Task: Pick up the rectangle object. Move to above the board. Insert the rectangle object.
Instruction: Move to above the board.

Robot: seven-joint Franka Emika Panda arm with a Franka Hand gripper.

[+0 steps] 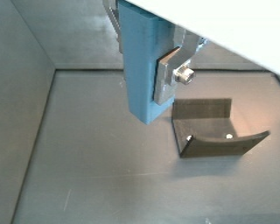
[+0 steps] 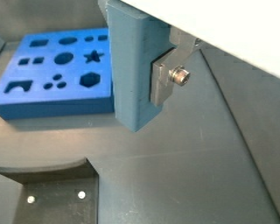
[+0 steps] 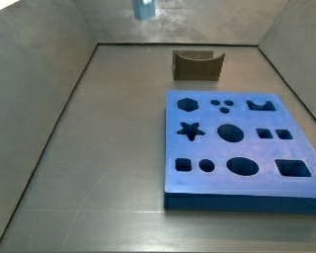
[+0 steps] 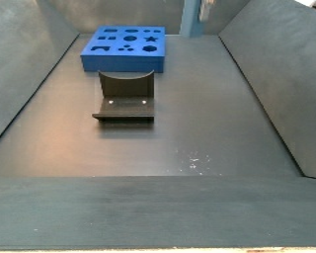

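Wrist view first: the end effector [image 2: 154, 74] is clamped on the rectangle object [image 2: 133, 66], its long axis hanging straight down, clear of the floor. The board [image 2: 55, 74] lies flat in the upper left of that frame, well apart from the held piece, so the carry must head that way. In a side view the dark brown U-shaped holder [image 4: 123, 97] sits centre frame, near the board's [image 4: 123, 47] front edge; I'd judge it out of the path.
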